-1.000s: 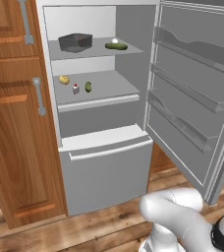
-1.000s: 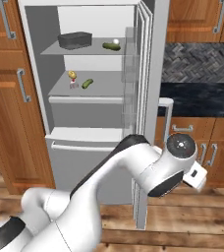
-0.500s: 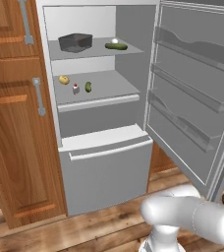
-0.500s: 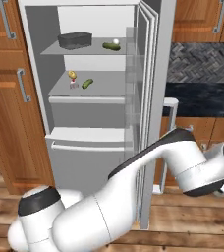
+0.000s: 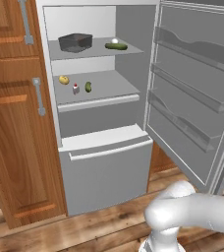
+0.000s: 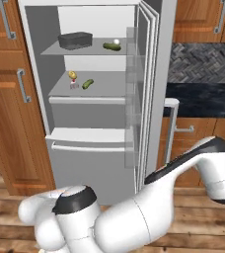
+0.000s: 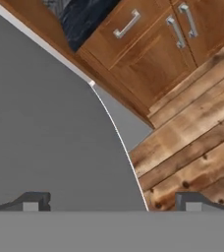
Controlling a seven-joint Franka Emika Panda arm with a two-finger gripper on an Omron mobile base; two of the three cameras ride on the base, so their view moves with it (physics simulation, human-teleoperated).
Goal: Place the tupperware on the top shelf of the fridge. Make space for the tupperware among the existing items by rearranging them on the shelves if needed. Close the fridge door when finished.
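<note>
The dark-grey tupperware (image 5: 75,42) (image 6: 75,40) stands at the left of the fridge's top shelf (image 5: 97,51) (image 6: 92,49). A green cucumber (image 5: 116,47) (image 6: 112,47) and a white egg-like ball (image 5: 115,41) (image 6: 116,42) lie to its right. The shelf below holds a lemon (image 5: 63,79) (image 6: 72,74), a red-topped carton (image 5: 75,89) (image 6: 74,84) and a pickle (image 5: 88,87) (image 6: 88,84). The fridge door (image 5: 192,98) (image 6: 149,89) stands wide open. In the hand view my gripper (image 7: 112,202) is open and empty, facing the door's flat grey outer face (image 7: 45,138).
The closed lower drawer (image 5: 104,167) (image 6: 90,163) sits under the shelves. Wooden cabinets (image 5: 15,123) flank the fridge on the left. Behind the door are a dark counter (image 6: 203,99) and wooden cabinet fronts with handles (image 7: 153,39) above a plank floor (image 7: 197,147).
My arm has swung further right, past the edge of the open door. The things on the shelves have not moved, but the door has swung a little wider open.
</note>
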